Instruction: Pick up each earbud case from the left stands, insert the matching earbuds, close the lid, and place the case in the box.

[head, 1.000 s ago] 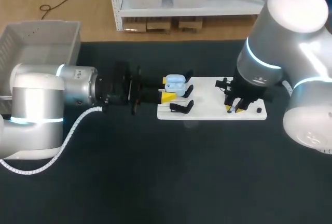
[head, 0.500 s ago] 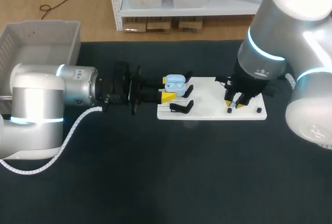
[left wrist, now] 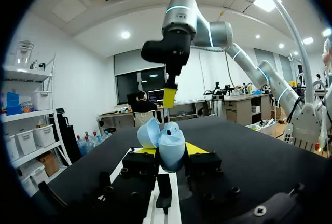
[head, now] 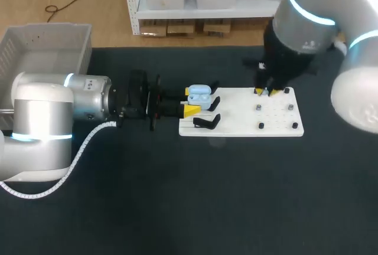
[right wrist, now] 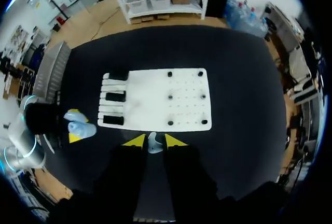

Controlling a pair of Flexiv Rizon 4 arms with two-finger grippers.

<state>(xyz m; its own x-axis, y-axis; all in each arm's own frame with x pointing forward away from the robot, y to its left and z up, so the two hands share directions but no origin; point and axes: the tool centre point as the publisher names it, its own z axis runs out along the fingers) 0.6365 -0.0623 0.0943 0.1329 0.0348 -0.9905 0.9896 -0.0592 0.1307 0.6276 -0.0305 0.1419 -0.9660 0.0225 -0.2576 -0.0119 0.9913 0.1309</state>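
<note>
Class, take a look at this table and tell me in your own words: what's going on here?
The left gripper holds a light blue earbud case with its lid open, close to the black stands at the left end of the white pegged board. The right gripper hangs above the table near the board, pinching a small pale earbud between its yellow tips. The earbud is not yet in the case, and the case is not yet in the grey plastic box.

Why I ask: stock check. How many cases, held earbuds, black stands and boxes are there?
Case: 1
Held earbud: 1
Black stands: 3
Box: 1
Total: 6
</note>
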